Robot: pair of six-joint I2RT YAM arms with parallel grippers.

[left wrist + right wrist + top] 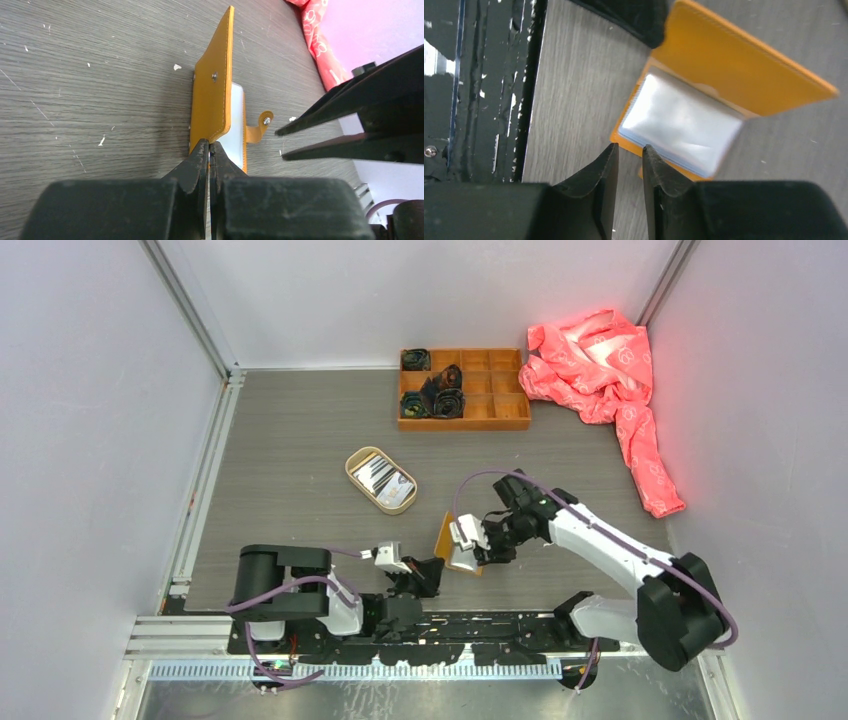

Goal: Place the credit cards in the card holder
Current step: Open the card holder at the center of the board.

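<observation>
Left hand [209,146] clamped; right hand [630,148] slightly parted.

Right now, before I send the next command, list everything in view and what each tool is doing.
table: one, grey wood-grain, under everything
card holder: one, mustard-orange with clear sleeves inside, open near the front edge between the arms, one cover raised
credit cards: small stack, white and grey with dark print, in the oval tray; count unclear
oval tray: one, tan, left of centre
compartment box: one, orange wood, far centre
dark rolls: about four, blackish, in the box's left compartments
crumpled cloth: one, pink-red, far right corner
left tool: one, black, shut on the edge of the raised cover
right tool: one, black, slightly open, holding nothing, at the sleeves
</observation>
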